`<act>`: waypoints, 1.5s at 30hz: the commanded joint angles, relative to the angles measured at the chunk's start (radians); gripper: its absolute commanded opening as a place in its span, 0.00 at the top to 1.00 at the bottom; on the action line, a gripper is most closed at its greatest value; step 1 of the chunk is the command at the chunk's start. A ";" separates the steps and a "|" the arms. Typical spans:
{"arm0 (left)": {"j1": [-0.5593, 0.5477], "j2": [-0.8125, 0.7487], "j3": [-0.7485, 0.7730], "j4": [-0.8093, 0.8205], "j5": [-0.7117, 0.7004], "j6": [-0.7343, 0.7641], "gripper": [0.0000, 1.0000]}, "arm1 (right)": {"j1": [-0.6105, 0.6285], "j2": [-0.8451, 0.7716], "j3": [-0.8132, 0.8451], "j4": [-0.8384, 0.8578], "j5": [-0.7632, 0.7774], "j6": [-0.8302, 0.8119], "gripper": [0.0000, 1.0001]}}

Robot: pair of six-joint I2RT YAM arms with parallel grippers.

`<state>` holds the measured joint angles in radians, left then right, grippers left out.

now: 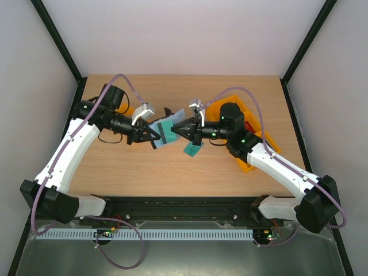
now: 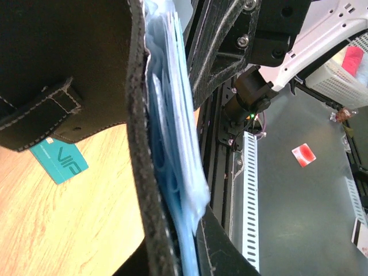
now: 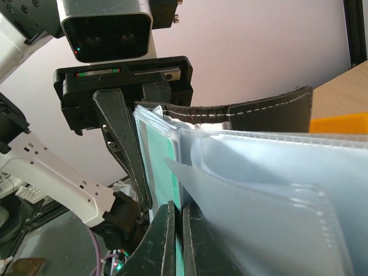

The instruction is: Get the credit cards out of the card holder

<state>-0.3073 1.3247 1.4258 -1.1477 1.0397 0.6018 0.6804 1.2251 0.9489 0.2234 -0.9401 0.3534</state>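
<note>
The left jaws are clamped shut on the spine end of the card holder point(image 2: 69, 57), black leather outside and pale sleeves inside. The right jaws, coming from the opposite side, are pinched nearly together on the thin edge of a teal credit card point(image 3: 160, 155) that sits in the first sleeve; the teal edge seems to run between those fingers point(image 3: 164, 241), though where the pads meet it is out of view. Seen from above, the holder hangs between the two arms above the middle of the surface point(image 1: 172, 172), not resting on it. Its long axis runs roughly from 8 o'clock to 2 o'clock, spine toward the left arm and open mouth toward the right arm, with the clasp tab point(image 2: 43, 106) hanging loose on the outer face. The card should be light, stiff and slick, so a pinch on its exposed long edge suits it, pulled straight along the sleeve toward 2 o'clock. The clear sleeves point(image 3: 270, 190) are soft and floppy and may drag or come along if caught. A loose card point(image 1: 194, 150) lies flat on the surface at about 5 o'clock from the holder, and an orange tray point(image 1: 248, 167) lies farther off toward 4 o'clock.
</note>
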 commanded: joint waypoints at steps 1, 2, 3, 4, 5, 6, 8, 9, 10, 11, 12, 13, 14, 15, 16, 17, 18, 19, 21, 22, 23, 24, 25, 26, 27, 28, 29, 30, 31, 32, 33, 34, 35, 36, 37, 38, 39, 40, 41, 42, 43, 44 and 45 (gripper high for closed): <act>0.003 -0.017 -0.012 0.047 0.035 -0.029 0.98 | -0.002 -0.005 -0.012 0.045 -0.011 0.004 0.97; 0.002 -0.019 -0.013 0.047 0.037 -0.029 0.98 | -0.002 -0.006 -0.013 0.044 -0.011 0.003 0.97; 0.002 -0.020 -0.014 0.046 0.038 -0.028 0.98 | -0.002 -0.006 -0.013 0.042 -0.011 0.002 0.97; 0.004 -0.020 -0.014 0.043 0.040 -0.024 0.98 | -0.002 -0.007 -0.014 0.041 -0.012 0.001 0.95; 0.004 -0.023 -0.014 0.040 0.041 -0.019 0.98 | -0.003 -0.008 -0.014 0.035 -0.011 -0.002 0.92; 0.004 -0.025 -0.014 0.040 0.042 -0.015 0.98 | -0.002 -0.010 -0.014 0.027 -0.011 -0.009 0.88; 0.009 -0.027 -0.013 0.050 0.037 -0.024 0.98 | -0.002 -0.016 -0.010 0.004 -0.008 -0.032 0.83; 0.012 -0.028 -0.013 0.055 0.035 -0.030 0.98 | -0.002 -0.018 -0.007 -0.014 -0.010 -0.050 0.82; 0.014 -0.028 -0.013 0.056 0.033 -0.029 0.98 | -0.004 -0.020 -0.003 -0.034 -0.007 -0.069 0.81; 0.014 -0.030 -0.012 0.053 0.034 -0.024 0.98 | -0.005 -0.022 0.001 -0.054 -0.005 -0.088 0.80; 0.014 -0.031 -0.013 0.048 0.035 -0.016 0.98 | -0.007 -0.021 0.009 -0.077 -0.001 -0.105 0.79; 0.015 -0.033 -0.013 0.041 0.038 -0.004 0.98 | -0.010 -0.020 0.015 -0.095 0.000 -0.119 0.78; 0.015 -0.033 -0.011 0.033 0.039 0.007 0.98 | -0.012 -0.018 0.022 -0.108 0.000 -0.128 0.78; 0.014 -0.034 -0.010 0.028 0.040 0.016 0.98 | -0.013 -0.015 0.029 -0.120 0.000 -0.136 0.78; 0.015 -0.035 -0.009 0.020 0.040 0.028 0.98 | -0.015 -0.012 0.034 -0.130 0.001 -0.146 0.78; 0.015 -0.033 -0.004 0.010 0.040 0.041 0.98 | -0.017 -0.008 0.041 -0.140 0.002 -0.152 0.78; 0.016 -0.034 0.001 -0.001 0.039 0.055 0.98 | -0.020 -0.005 0.047 -0.149 0.001 -0.157 0.78; 0.015 -0.035 0.005 -0.014 0.040 0.071 0.98 | -0.021 -0.001 0.055 -0.158 -0.002 -0.166 0.78; 0.015 -0.033 0.012 -0.043 0.051 0.109 0.98 | -0.021 0.010 0.075 -0.182 -0.004 -0.187 0.78; 0.014 -0.033 0.012 -0.051 0.056 0.120 0.98 | -0.022 0.017 0.090 -0.201 0.000 -0.201 0.78; 0.014 -0.033 0.013 -0.060 0.058 0.128 0.98 | -0.022 0.023 0.105 -0.221 0.003 -0.215 0.78; 0.015 -0.035 0.015 -0.066 0.059 0.136 0.98 | -0.023 0.029 0.122 -0.246 0.008 -0.230 0.78; 0.015 -0.036 0.015 -0.069 0.059 0.141 0.98 | -0.024 0.033 0.133 -0.259 0.013 -0.239 0.78; 0.014 -0.037 0.015 -0.073 0.059 0.144 0.98 | -0.024 0.038 0.142 -0.265 0.017 -0.245 0.78; 0.015 -0.038 0.017 -0.077 0.061 0.147 0.98 | -0.024 0.041 0.147 -0.268 0.021 -0.246 0.78; 0.015 -0.039 0.018 -0.081 0.064 0.155 0.98 | -0.024 0.046 0.151 -0.268 0.023 -0.245 0.78; 0.015 -0.039 0.018 -0.087 0.068 0.163 0.98 | -0.024 0.051 0.153 -0.268 0.020 -0.245 0.78; 0.015 -0.037 0.018 -0.093 0.072 0.172 0.98 | -0.024 0.057 0.154 -0.266 0.016 -0.243 0.78; 0.015 -0.037 0.019 -0.098 0.075 0.177 0.98 | -0.024 0.060 0.154 -0.263 0.015 -0.239 0.79; 0.015 -0.038 0.019 -0.100 0.078 0.180 0.98 | -0.024 0.062 0.155 -0.264 0.015 -0.234 0.79; 0.015 -0.037 0.020 -0.104 0.079 0.186 0.98 | -0.024 0.063 0.158 -0.267 0.018 -0.231 0.79; 0.015 -0.038 0.018 -0.104 0.081 0.187 0.98 | -0.024 0.063 0.159 -0.271 0.018 -0.231 0.79; 0.015 -0.039 0.018 -0.104 0.081 0.187 0.98 | -0.024 0.061 0.159 -0.272 0.016 -0.226 0.79; 0.015 -0.039 0.017 -0.105 0.082 0.187 0.98 | -0.023 0.059 0.155 -0.268 0.012 -0.221 0.79; 0.015 -0.039 0.015 -0.105 0.084 0.187 0.98 | -0.023 0.054 0.147 -0.255 0.008 -0.210 0.79; 0.014 -0.039 0.015 -0.105 0.084 0.189 0.98 | -0.021 0.051 0.137 -0.240 0.000 -0.195 0.78; 0.015 -0.039 0.014 -0.107 0.086 0.190 0.98 | -0.020 0.049 0.129 -0.223 -0.008 -0.184 0.78; 0.015 -0.039 0.013 -0.108 0.087 0.193 0.98 | -0.015 0.048 0.123 -0.210 -0.016 -0.176 0.79; 0.016 -0.038 0.013 -0.108 0.087 0.194 0.98 | -0.004 0.049 0.123 -0.204 -0.022 -0.173 0.80; 0.016 -0.037 0.012 -0.109 0.088 0.196 0.98 | 0.004 0.053 0.125 -0.205 -0.026 -0.176 0.83; 0.015 -0.038 0.011 -0.111 0.089 0.199 0.98 | 0.012 0.054 0.128 -0.206 -0.027 -0.177 0.86; 0.015 -0.038 0.011 -0.112 0.090 0.200 0.98 | 0.018 0.055 0.129 -0.206 -0.028 -0.177 0.88; 0.015 -0.039 0.010 -0.114 0.090 0.205 0.98 | 0.022 0.056 0.129 -0.204 -0.030 -0.176 0.88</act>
<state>-0.2913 1.3132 1.4204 -1.2304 1.0470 0.7563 0.6815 1.2766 1.0725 -0.0124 -0.9627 0.1650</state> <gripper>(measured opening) 0.059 0.129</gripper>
